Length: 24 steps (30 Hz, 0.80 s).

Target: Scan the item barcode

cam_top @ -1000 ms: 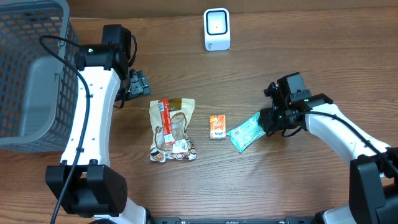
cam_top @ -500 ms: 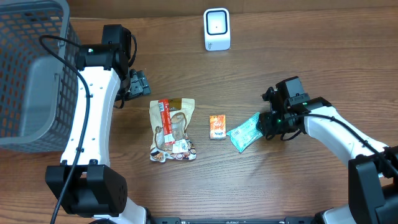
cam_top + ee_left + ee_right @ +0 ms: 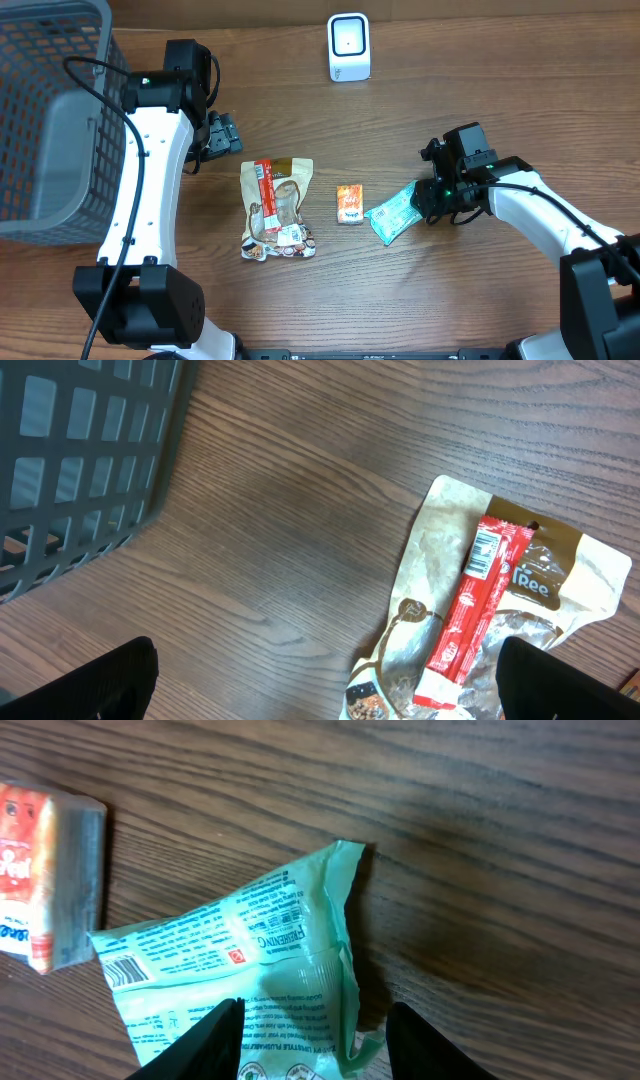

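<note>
— Where's the green packet [image 3: 393, 212]?
— Flat on the counter [image 3: 480, 90], near the orange box [image 3: 348, 203]. The right hand [image 3: 315, 1042] is half open around its end. The left hand [image 3: 224, 134] is wide open.

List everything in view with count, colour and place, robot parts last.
scanner: one, white, far side of the table, middle.
basket: one, grey mesh, left side.
snack pouch: one, tan and brown, left of centre.
stick packet: one, red, lying on the snack pouch.
small box: one, orange, right of the pouch.
green packet: one, teal-green, right of the box.
table: one, brown wood.
left gripper: one, black, open, between basket and pouch, holding nothing.
right gripper: one, black, jaws apart astride the green packet.
</note>
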Available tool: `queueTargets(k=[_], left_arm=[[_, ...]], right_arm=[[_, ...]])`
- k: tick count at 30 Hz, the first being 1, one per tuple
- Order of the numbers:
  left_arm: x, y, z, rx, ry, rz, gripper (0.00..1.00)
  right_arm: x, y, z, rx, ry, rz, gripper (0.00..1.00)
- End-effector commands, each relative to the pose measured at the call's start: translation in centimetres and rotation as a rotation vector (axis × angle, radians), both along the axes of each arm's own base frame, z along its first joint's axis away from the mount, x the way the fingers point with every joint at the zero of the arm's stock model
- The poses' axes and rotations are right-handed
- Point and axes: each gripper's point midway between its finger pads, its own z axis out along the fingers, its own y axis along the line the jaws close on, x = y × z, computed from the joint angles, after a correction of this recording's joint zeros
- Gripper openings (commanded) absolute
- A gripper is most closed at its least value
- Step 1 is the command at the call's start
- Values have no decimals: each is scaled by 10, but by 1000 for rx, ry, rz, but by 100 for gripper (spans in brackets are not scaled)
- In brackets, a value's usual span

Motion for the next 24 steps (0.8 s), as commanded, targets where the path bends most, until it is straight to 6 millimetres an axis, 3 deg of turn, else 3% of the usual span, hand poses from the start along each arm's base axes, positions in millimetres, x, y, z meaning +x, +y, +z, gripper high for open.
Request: queueTargets(k=[1, 8, 11, 14, 19, 24], left_arm=[[4, 0, 5, 4, -23, 17, 100], [4, 0, 5, 4, -23, 17, 99], [4, 0, 5, 3, -23, 16, 100], [4, 0, 5, 4, -23, 17, 100], [4, 0, 5, 4, -23, 17, 100], [4, 0, 5, 3, -23, 16, 100]], right_arm=[[-7, 3, -15, 0, 46, 14, 47], [-20, 3, -37, -15, 120, 27, 47], [-21, -6, -40, -71, 119, 15, 20], [-20, -9, -36, -84, 128, 9, 12], [-5, -1, 0, -5, 101, -1, 4], [5, 13, 57, 155, 6, 11, 4]])
